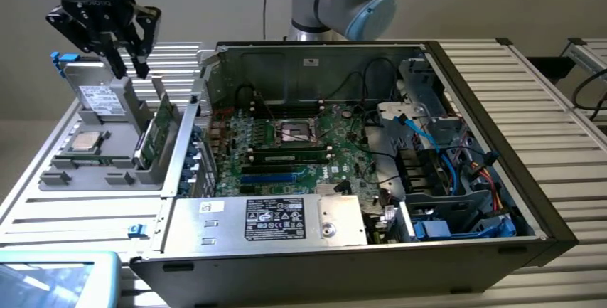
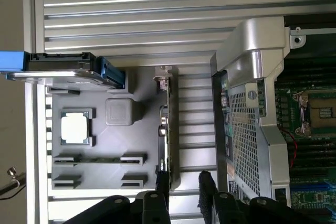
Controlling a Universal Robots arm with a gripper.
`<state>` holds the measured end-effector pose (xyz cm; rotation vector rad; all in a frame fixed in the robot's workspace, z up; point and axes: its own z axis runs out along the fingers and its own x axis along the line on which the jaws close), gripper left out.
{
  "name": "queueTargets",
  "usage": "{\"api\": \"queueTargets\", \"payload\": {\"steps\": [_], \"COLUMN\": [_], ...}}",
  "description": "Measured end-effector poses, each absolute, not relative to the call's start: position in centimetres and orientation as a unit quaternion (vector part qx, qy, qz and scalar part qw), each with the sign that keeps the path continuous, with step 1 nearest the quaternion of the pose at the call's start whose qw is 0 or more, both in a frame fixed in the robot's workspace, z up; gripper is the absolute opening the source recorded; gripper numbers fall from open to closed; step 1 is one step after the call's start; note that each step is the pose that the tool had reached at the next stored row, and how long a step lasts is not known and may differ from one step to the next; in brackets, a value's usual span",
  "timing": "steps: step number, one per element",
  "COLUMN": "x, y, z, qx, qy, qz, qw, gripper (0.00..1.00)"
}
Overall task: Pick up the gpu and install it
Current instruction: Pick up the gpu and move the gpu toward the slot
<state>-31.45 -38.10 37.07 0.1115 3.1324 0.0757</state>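
Observation:
The gpu (image 1: 161,119) stands on its long edge in a slot of the grey parts holder (image 1: 95,173), at the exterior view's left, beside the open computer case. In the wrist view the gpu (image 2: 169,124) appears edge-on as a thin green strip with its silver bracket end. My gripper (image 1: 128,66) hangs above the holder's far end, over the gpu and the upright drive. It is open, with nothing between its black fingers (image 2: 161,190). From the wrist, the gripper (image 2: 184,192) has one finger in line with the card's edge and the other beside it.
A hard drive (image 1: 99,98) with blue clips stands in the holder, and a processor chip (image 1: 87,141) lies flat in it. The open case (image 1: 474,144) holds the green motherboard (image 1: 284,137), a silver power supply (image 1: 284,219) and bundled cables. A blue-rimmed screen (image 1: 47,279) sits at the near corner.

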Motion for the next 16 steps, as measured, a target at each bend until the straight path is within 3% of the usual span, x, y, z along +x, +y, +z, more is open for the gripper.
{"api": "queueTargets", "payload": {"steps": [1,3,4,11,16], "x": [-31.5,-31.5,-31.6,-32.3,-32.6], "y": [-38.1,-38.1,-38.1,-38.1,-38.1], "z": [37.1,36.9,36.7,35.6,35.2], "qx": [0.036,0.036,0.036,0.042,0.047], "qy": [0.999,0.999,0.999,0.999,0.998], "qz": [0.024,0.024,0.024,0.024,0.036], "qw": [0.003,0.003,0.004,0.004,0.004], "gripper": [0.44,0.44,0.50,0.50,0.50]}}
